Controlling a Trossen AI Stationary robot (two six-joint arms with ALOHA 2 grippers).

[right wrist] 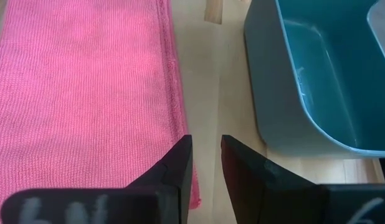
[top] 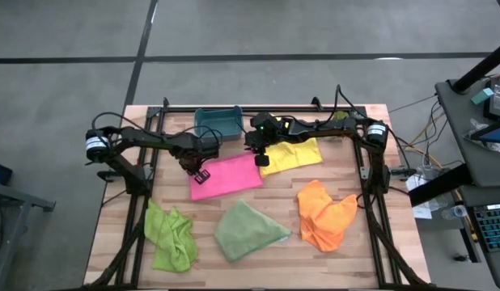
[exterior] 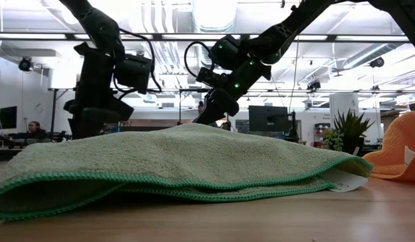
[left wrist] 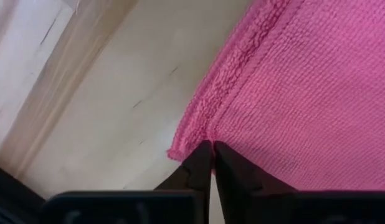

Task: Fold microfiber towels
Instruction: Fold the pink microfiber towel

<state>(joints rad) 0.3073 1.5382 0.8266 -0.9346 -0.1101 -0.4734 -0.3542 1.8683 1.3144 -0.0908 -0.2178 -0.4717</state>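
**Pink towel in hand, four cloths still waiting**

A pale wooden counter stands on a grey concrete floor, with an office of desks and monitors beyond it. Along the near edge, three soft cloths lie crumpled and unfolded: a lime green microfiber towel, a pale sage green microfiber towel and an orange microfiber towel.

Farther back, the flat pink microfiber towel lies spread, looking folded at most once. The left end effector is clenched on its corner. The right end effector hovers over the opposite edge, fingers slightly parted and grasping nothing. A yellow microfiber towel lies beside the pink one, flat.

At the back sits a small teal plastic bin.

By my reckoning the task is early: no towel looks finished.
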